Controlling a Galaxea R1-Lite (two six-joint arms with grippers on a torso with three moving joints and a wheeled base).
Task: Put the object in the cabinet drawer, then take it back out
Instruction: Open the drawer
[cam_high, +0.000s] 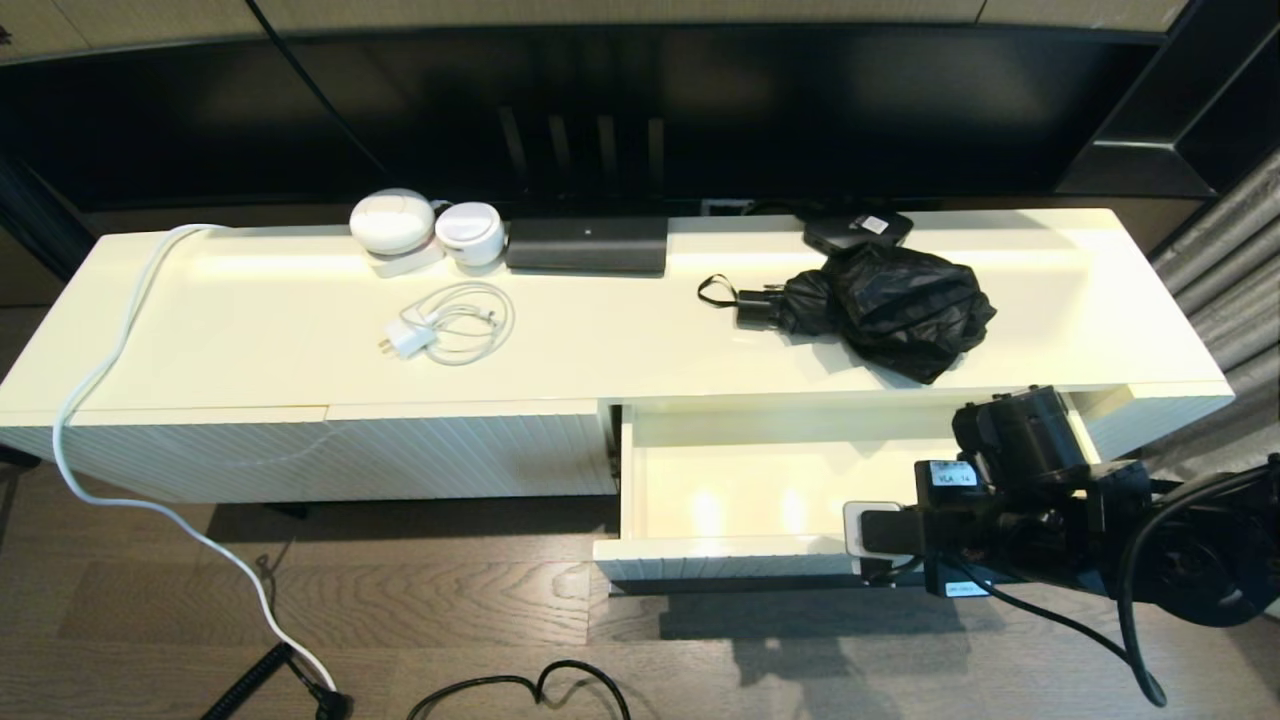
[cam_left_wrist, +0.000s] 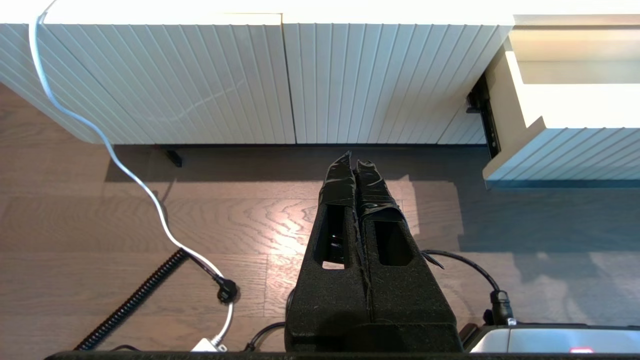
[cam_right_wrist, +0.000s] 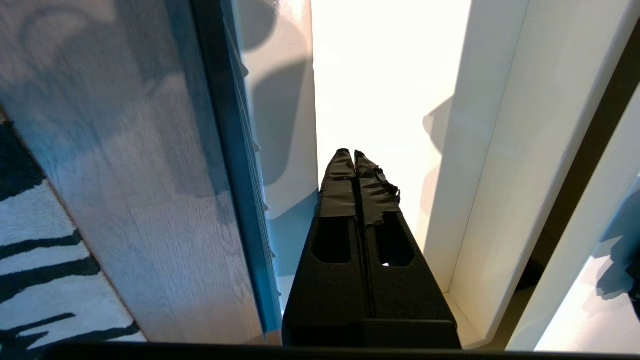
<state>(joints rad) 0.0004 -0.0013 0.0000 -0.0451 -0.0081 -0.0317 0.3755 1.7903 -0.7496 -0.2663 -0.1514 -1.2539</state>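
The black folding umbrella lies on the cabinet top right of centre, fabric bunched, its handle and wrist loop pointing left. Just below it the cream drawer stands pulled out with nothing inside; its bar handle is hidden. My right arm's wrist hangs over the drawer's right end. In the right wrist view my right gripper is shut and holds nothing, above the drawer's bright floor near its front wall. My left gripper is shut, parked low over the wood floor, left of the drawer.
On the cabinet top sit two white round devices, a long black device, a flat black box with a white label and a white charger with coiled cable. A white cord drapes off the left end to the floor.
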